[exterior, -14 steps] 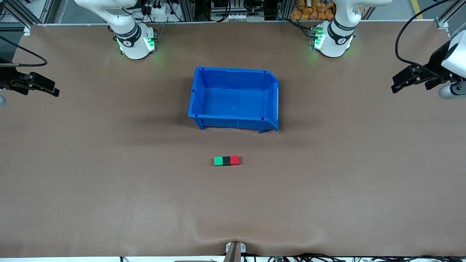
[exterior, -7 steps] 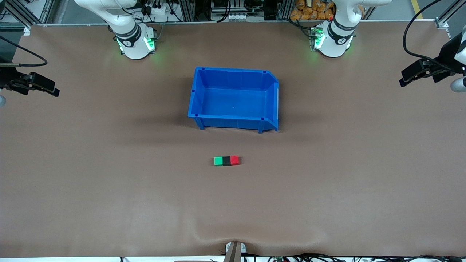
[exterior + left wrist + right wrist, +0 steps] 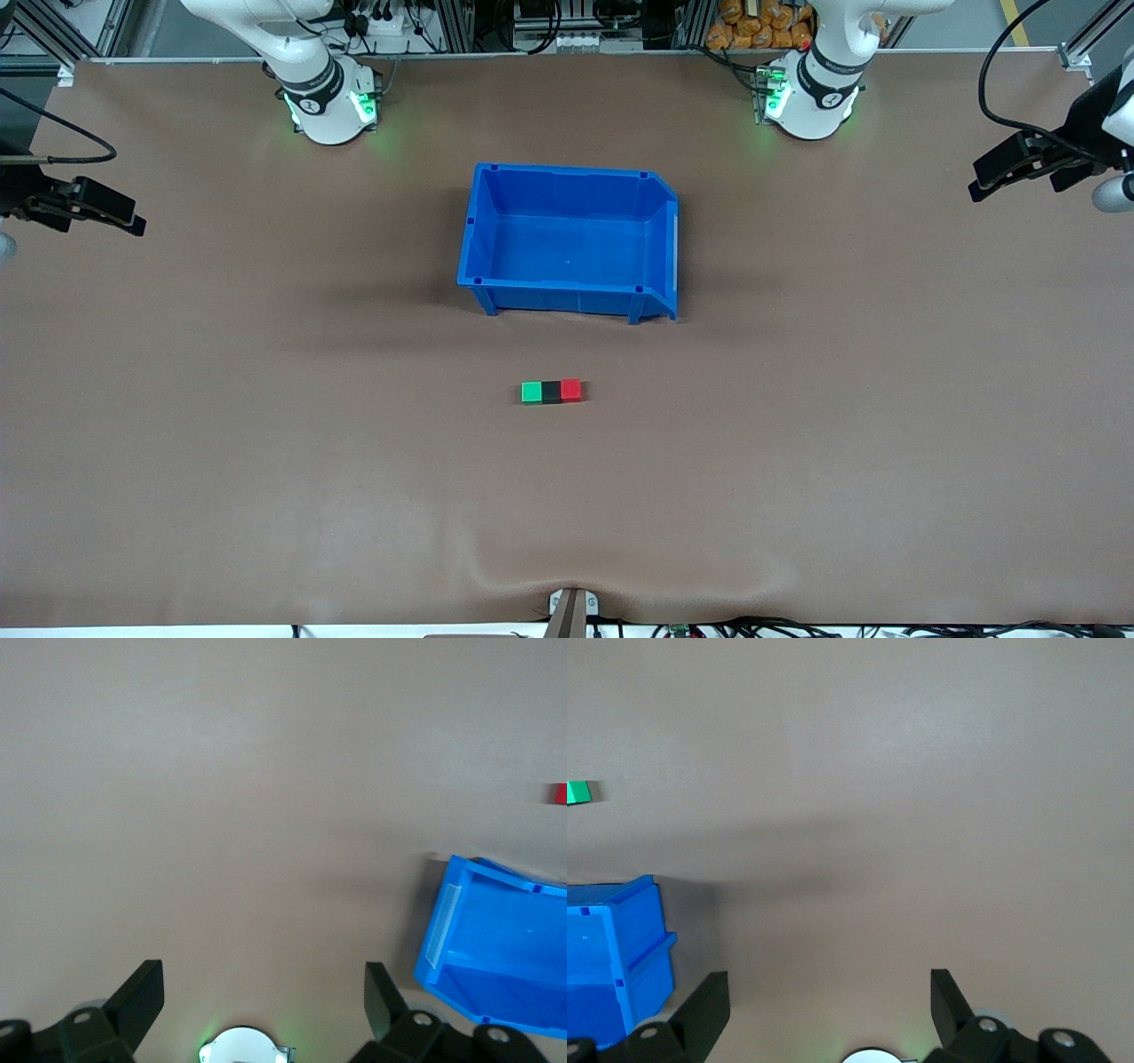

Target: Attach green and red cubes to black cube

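The green cube (image 3: 532, 392), the black cube (image 3: 551, 392) and the red cube (image 3: 571, 390) lie in one touching row on the brown table, black in the middle, nearer to the front camera than the blue bin (image 3: 567, 297). My left gripper (image 3: 982, 180) hangs open and empty over the left arm's end of the table, away from the row. My right gripper (image 3: 131, 219) hangs open and empty over the right arm's end. The left wrist view shows an open left gripper (image 3: 264, 979) and the red cube (image 3: 560, 794) at the edge. The right wrist view shows an open right gripper (image 3: 829, 985) and the green cube (image 3: 579, 791).
The blue bin stands empty at mid-table between the arm bases and the cube row, and shows in both wrist views as blue bin (image 3: 443, 921) and blue bin (image 3: 642, 930). A fold in the table cover (image 3: 567, 580) lies at the front edge.
My left gripper has drawn back toward its end of the table and a little toward the bases. The right arm and the cube row have not moved.
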Robot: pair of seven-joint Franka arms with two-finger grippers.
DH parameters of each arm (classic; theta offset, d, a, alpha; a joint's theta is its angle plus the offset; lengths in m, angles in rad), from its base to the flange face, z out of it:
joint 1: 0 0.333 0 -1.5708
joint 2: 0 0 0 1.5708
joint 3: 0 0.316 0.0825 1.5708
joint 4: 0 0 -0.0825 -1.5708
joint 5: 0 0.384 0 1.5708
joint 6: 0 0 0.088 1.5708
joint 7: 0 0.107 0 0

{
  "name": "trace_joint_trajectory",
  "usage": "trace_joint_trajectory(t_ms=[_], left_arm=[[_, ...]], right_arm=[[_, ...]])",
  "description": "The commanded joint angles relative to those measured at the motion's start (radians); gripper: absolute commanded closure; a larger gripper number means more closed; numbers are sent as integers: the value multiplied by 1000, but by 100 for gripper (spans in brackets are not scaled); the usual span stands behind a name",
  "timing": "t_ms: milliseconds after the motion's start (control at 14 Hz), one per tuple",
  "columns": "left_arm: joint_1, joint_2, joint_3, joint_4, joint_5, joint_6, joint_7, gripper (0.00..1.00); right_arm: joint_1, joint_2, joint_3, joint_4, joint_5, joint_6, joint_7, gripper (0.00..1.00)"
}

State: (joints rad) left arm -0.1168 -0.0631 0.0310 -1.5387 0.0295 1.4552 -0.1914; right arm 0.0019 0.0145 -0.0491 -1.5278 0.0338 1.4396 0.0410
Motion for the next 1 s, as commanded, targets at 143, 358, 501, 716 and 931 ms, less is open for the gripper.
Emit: trace_joint_trajectory(t_ms=[143,358,501,716,931], left_arm=[[17,-26,1,-14,-31,-4,0,0],[16,-20,-2,-1,-20,-4,-6,0],[11,-15,-3,0,-16,-6,-3,0],[11,-15,-5,0,-16,-13,-8,0],[9,-15,-5,0,-16,-13,-6,0]], right_arm=[[3,8,0,17,5,-7,4,0],[3,10,0,17,5,-5,4,0],[1,10,0,17,5,-5,4,0],[3,10,0,17,5,-5,4,0],[3,10,0,17,5,-5,4,0]])
